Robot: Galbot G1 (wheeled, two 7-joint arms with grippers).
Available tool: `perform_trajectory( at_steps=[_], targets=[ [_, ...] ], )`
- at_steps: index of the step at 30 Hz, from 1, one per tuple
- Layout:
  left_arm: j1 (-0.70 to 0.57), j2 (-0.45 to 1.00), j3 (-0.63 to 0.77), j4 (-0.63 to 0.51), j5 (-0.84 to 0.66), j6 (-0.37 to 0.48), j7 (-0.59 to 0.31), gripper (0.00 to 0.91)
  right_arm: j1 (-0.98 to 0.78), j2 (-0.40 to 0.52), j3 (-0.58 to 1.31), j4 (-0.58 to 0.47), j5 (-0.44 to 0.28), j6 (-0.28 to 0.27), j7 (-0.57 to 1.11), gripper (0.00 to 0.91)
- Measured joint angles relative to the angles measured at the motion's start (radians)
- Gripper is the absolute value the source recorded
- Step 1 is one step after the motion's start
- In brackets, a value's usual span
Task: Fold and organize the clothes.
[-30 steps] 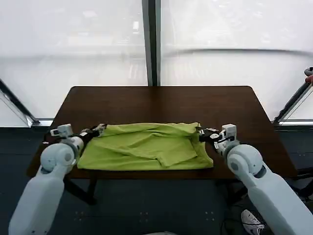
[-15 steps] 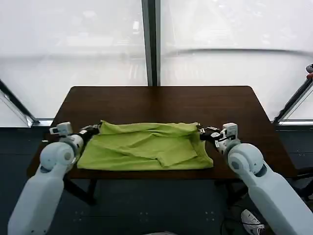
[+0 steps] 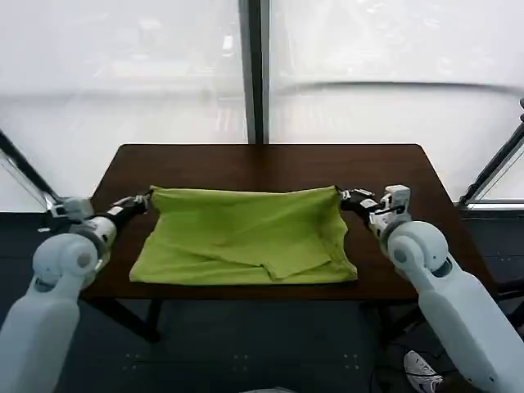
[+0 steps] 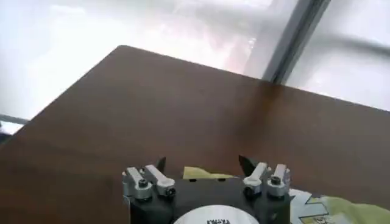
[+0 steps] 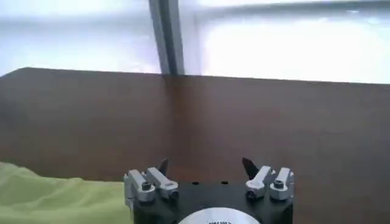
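One lime yellow-green T-shirt (image 3: 244,237) lies on the dark brown table (image 3: 270,165), long axis running straight from hand to hand. Its far edge is pulled taut between them; the near edge lies flat toward the table's front, with a loose fold in the middle. Left hand (image 3: 141,200) is at the shirt's far left corner, clenched on the cloth. Right hand (image 3: 345,196) is at the far right corner, clenched on the cloth likewise. Both wrist views look out across bare table toward the window, with a scrap of green cloth beside each hand's base.
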Motion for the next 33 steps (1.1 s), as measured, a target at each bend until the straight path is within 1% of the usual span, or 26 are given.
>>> perform_trajectory(
  at_steps=[8, 9, 11, 12, 13, 14, 17, 26, 33],
  targets=[
    [0.13, -0.023, -0.116, -0.104, -0.007, 0.003, 0.0, 0.0, 0.004, 0.023, -0.003, -0.009, -0.004, -0.004, 0.003, 0.0],
    [0.17, -0.027, -0.148, -0.126, -0.008, 0.003, 0.002, 0.0, 0.006, 0.026, -0.005, -0.012, -0.005, -0.005, 0.004, 0.0],
    [0.205, -0.031, -0.176, -0.136, -0.009, 0.001, 0.008, 0.0, 0.011, 0.031, -0.009, -0.014, -0.005, -0.007, 0.005, 0.0],
    [0.282, -0.04, -0.218, -0.151, 0.031, -0.012, 0.048, 0.0, 0.012, 0.033, -0.01, -0.014, -0.005, -0.008, 0.005, 0.0],
    [0.291, -0.044, -0.218, -0.15, 0.045, -0.012, 0.05, 0.176, 0.014, 0.033, -0.01, -0.015, -0.005, -0.009, 0.005, 0.0],
    [0.277, -0.065, -0.183, -0.125, 0.101, -0.025, 0.031, 0.878, 0.015, 0.033, -0.01, -0.015, -0.005, -0.01, 0.005, 0.0],
    [0.231, -0.085, -0.139, -0.088, 0.15, -0.034, 0.028, 0.878, 0.017, 0.032, -0.008, -0.017, -0.005, -0.012, 0.005, 0.0],
    [0.103, -0.113, -0.016, 0.034, 0.195, -0.029, 0.029, 0.878, 0.021, 0.032, -0.006, -0.018, -0.003, -0.013, 0.005, 0.0],
    [0.041, -0.136, 0.045, 0.08, 0.203, -0.027, 0.027, 0.878, 0.022, 0.032, -0.004, -0.02, -0.002, -0.013, 0.005, 0.0]
  ],
)
